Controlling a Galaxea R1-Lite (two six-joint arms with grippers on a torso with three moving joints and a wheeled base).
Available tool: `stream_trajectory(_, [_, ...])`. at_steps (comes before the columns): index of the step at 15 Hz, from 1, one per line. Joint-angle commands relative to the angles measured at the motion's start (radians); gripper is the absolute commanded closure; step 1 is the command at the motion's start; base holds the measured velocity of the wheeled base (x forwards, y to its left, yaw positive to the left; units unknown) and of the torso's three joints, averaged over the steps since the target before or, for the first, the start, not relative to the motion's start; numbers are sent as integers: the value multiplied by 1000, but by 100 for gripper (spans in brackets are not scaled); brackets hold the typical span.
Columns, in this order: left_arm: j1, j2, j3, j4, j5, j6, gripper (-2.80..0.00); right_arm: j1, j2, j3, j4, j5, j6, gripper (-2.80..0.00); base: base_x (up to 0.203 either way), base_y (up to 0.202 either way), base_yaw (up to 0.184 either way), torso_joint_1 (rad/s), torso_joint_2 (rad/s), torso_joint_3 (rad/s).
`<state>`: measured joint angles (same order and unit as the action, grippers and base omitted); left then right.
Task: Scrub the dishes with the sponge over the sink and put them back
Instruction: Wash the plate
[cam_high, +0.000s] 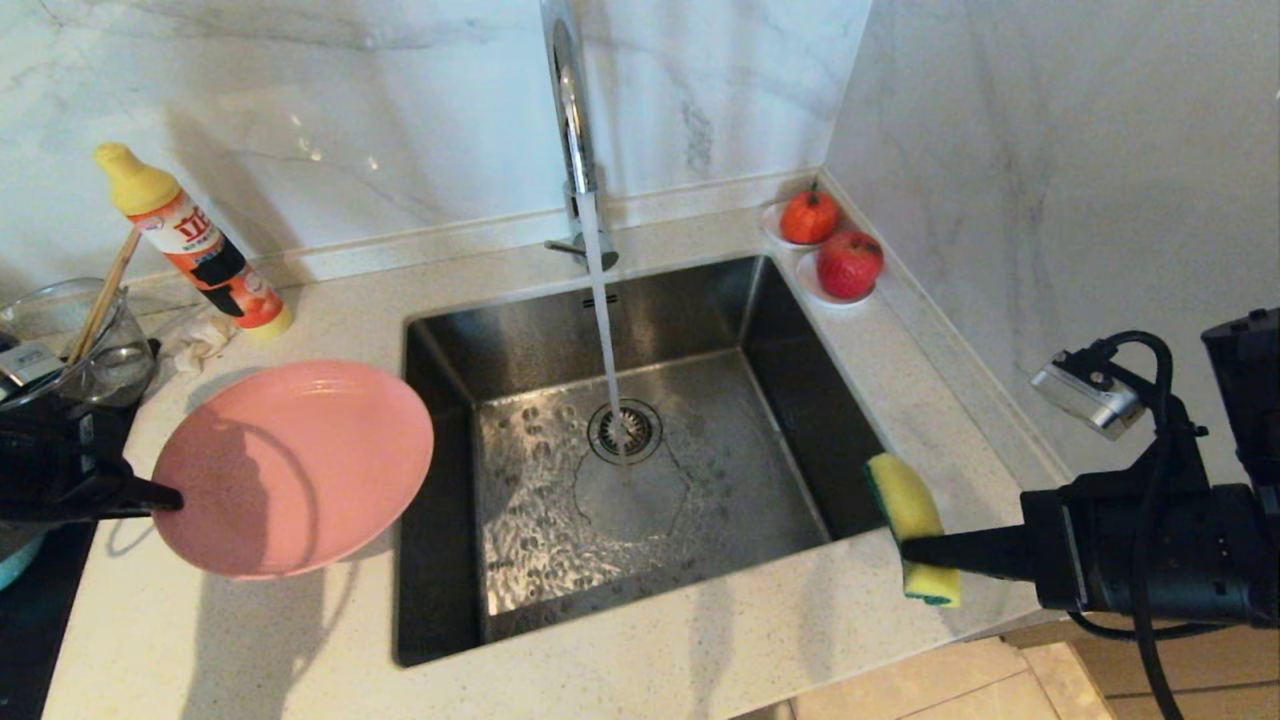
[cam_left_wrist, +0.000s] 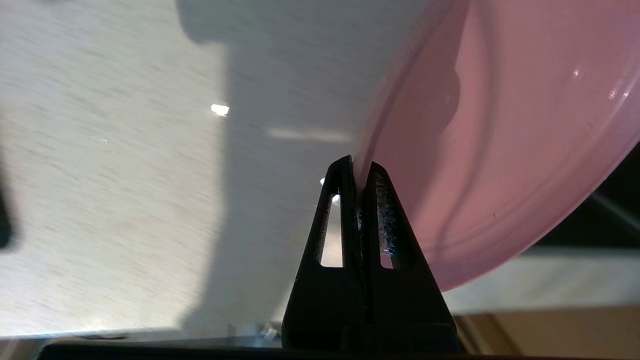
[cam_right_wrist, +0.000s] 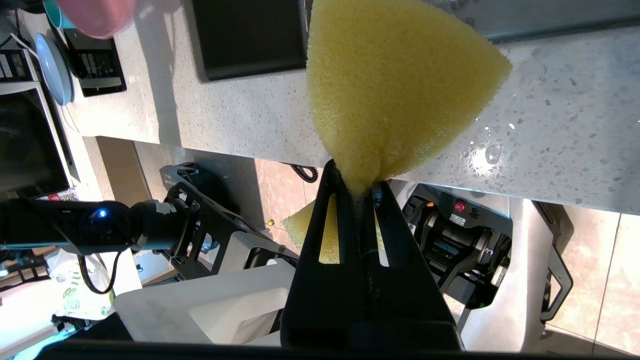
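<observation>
My left gripper (cam_high: 172, 497) is shut on the rim of the pink plate (cam_high: 295, 465), which hangs tilted above the counter at the sink's left edge. In the left wrist view the jaws (cam_left_wrist: 361, 167) pinch the pink plate (cam_left_wrist: 500, 150) by its edge. At the sink's right front corner my right gripper (cam_high: 912, 548) is shut on the yellow sponge (cam_high: 910, 520), its green layer showing at the ends. In the right wrist view the sponge (cam_right_wrist: 395, 85) bulges out past the gripper (cam_right_wrist: 357, 182). The steel sink (cam_high: 700, 340) has water running from the tap (cam_high: 572, 120) onto the drain (cam_high: 624, 430). A teal rim (cam_high: 18, 560) shows at the far left.
A detergent bottle (cam_high: 195, 240) and a glass bowl (cam_high: 90, 340) with chopsticks stand at the back left. Two red fruits (cam_high: 830, 245) sit on small dishes at the back right corner. Marble walls close the back and right sides.
</observation>
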<state>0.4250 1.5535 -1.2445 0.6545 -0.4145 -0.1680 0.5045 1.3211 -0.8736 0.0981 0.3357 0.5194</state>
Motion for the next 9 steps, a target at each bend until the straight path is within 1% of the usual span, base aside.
stream_trajectory(1, [-93, -41, -54, 26, -3, -82, 0, -7, -1, 2, 0, 2, 5, 0, 0, 0, 0, 0, 0, 0])
stream_trajectory(2, [-140, -42, -77, 27, -2, -135, 0, -7, -9, 4, 0, 2, 5, 0, 0, 0, 0, 0, 0, 0])
stream_trajectory(4, [-232, -19, -144, 23, 14, -218, 0, -6, -35, 2, 0, 2, 2, 0, 0, 0, 0, 0, 0, 0])
stream_trajectory(6, [-312, 31, -185, 4, 62, -282, 0, -12, -45, -1, 1, 2, 5, 0, 0, 0, 0, 0, 0, 0])
stream_trajectory(7, [-346, 54, -185, -24, 98, -319, 0, -21, -42, 5, 0, 3, 5, 0, 0, 0, 0, 0, 0, 0])
stream_trajectory(9, [-401, 112, -176, -118, 150, -397, 0, -30, -25, 8, 0, 5, 5, 0, 0, 0, 0, 0, 0, 0])
